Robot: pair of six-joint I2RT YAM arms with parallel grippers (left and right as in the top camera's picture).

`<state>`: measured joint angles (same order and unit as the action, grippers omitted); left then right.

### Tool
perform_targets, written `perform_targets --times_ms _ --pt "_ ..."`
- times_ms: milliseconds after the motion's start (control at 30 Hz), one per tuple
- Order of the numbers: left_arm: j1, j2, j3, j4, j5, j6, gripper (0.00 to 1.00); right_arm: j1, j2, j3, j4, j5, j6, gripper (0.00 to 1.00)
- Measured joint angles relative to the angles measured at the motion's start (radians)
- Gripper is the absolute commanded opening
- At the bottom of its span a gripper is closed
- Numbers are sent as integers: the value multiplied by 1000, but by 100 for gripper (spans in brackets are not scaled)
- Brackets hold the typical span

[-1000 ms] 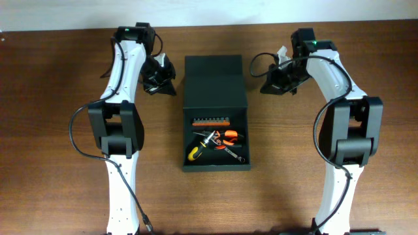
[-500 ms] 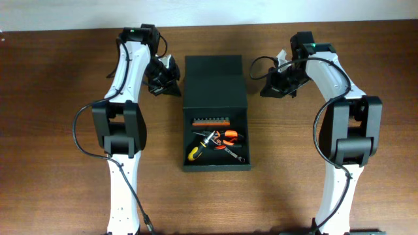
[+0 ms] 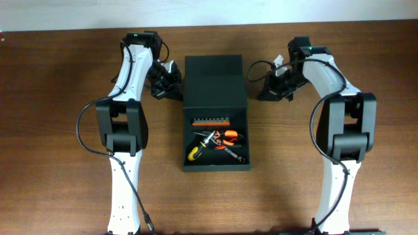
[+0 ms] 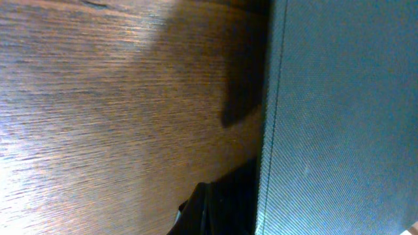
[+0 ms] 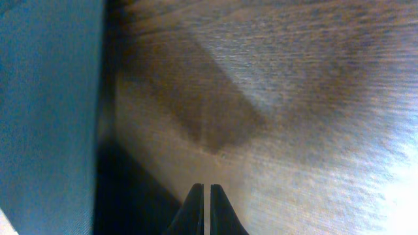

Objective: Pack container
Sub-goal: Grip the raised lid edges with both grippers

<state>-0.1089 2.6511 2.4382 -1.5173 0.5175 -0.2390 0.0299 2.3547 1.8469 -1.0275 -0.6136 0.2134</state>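
Note:
The container is a dark matte box in the middle of the table. Its flap lid is open, extending out behind the far edge. The box lies open and shows an orange bit strip, orange-handled pliers and a yellow-handled screwdriver. My left gripper is shut and empty, right beside the lid's left edge. In the left wrist view the container's side fills the right, with my left gripper close to it. My right gripper is shut and empty, a short way right of the lid. The right wrist view has its tips over bare wood, the container at left.
The brown wooden table spreads wide on both sides of the box. A pale wall strip runs along the far edge. Both arms' cables loop near the box's far corners.
Both shut grippers have moved lower, the left one also coming inward right up to the lid's left edge. The box and tools have not moved.

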Motion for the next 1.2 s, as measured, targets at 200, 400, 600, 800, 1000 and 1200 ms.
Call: perform_targets --times_ms 200,400,600,800,1000,1200 --pt "0 0 0 5 0 11 2 0 24 -1 15 -31 0 4" --pt "0 0 0 18 23 12 2 0 24 -1 23 -61 0 4" --pt "0 0 0 20 37 12 2 3 24 -1 23 -66 0 4" --pt "0 0 0 22 44 12 2 29 24 -1 27 -66 0 4" --pt "0 1 0 30 45 12 2 57 24 -1 35 -67 2 4" --pt "0 1 0 41 45 12 2 58 26 -1 38 -69 12 4"
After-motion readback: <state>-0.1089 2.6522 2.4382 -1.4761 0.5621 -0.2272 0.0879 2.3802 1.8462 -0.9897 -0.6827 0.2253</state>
